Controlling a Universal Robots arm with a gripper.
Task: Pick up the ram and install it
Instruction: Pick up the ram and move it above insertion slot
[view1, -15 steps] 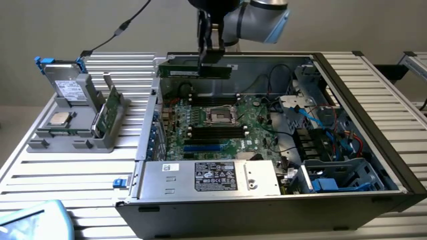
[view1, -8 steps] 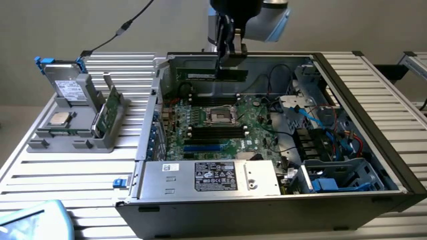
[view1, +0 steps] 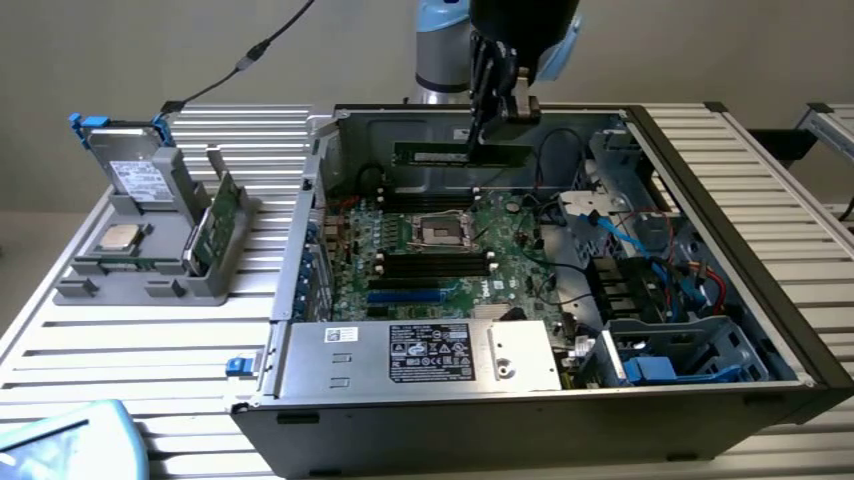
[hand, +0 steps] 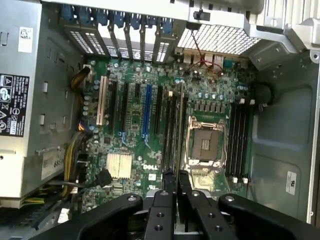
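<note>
Exterior view first: where is the slim dark green-black ram stick (view1: 441, 153)?

— Up in the air inside the open black-and-grey computer case (view1: 534, 430). It lies level and lengthwise near the case's far wall, over the back part of the green motherboard (view1: 454, 270). It looks clear of the board and is not seated in any slot.

And the black gripper (view1: 485, 140)?

— It is pinching that ram from above, jaws pressed onto its flat faces.

What does the wrist view add?

— The black fingers (hand: 161, 210) hang over the long black memory slots (hand: 172, 130) that run beside the empty square processor socket (hand: 205, 142).

Anything outside the case?

— At the exterior view's left, a grey plastic holder (view1: 127, 290) stands on the slatted metal table (view1: 134, 340). It carries an upright green circuit card (view1: 214, 225) and a square silver processor chip (view1: 120, 238). A silver power supply box (view1: 334, 360) with a black label sits at the case's near edge.
</note>
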